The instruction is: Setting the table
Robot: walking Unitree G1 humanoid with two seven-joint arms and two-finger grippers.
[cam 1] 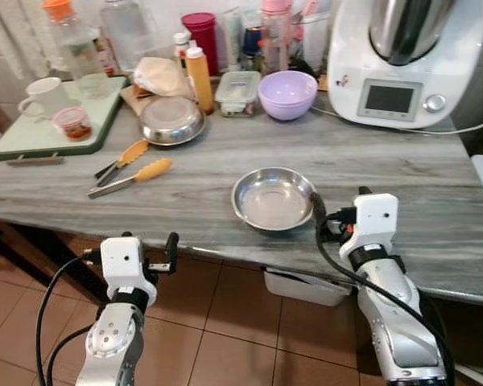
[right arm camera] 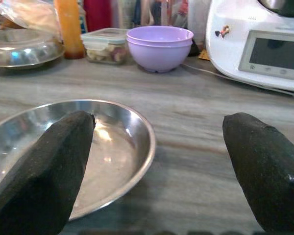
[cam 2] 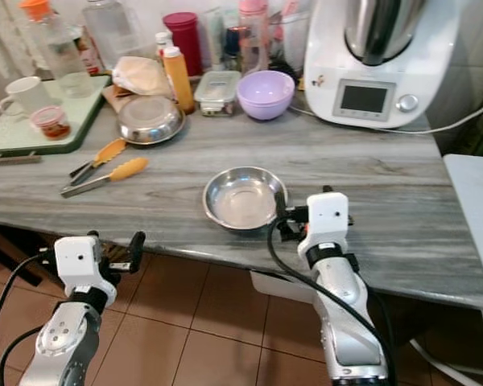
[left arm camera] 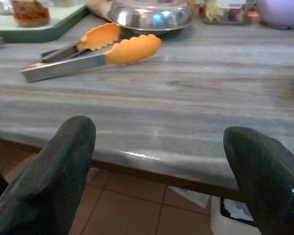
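A shallow steel bowl [cam 1: 274,197] sits on the grey marble counter [cam 1: 225,153] near its front edge. My right gripper [cam 1: 338,203] is open just right of the bowl, low over the counter. In the right wrist view one of its fingers [right arm camera: 49,171] hangs over the bowl's rim [right arm camera: 112,147]. Nothing is between the fingers. My left gripper [cam 1: 150,243] is open and empty, in front of the counter edge. Orange-tipped tongs [cam 1: 133,173] lie on the counter beyond it, also seen as tongs [left arm camera: 108,51] in the left wrist view.
At the back stand a second steel dish [cam 1: 171,121], stacked purple bowls [cam 1: 287,92], an orange bottle [cam 1: 199,76], a lidded container [cam 1: 237,90] and a white kitchen machine [cam 1: 402,64]. A green tray [cam 1: 32,137] with a mug [cam 1: 44,96] is far left. Tiled floor lies below.
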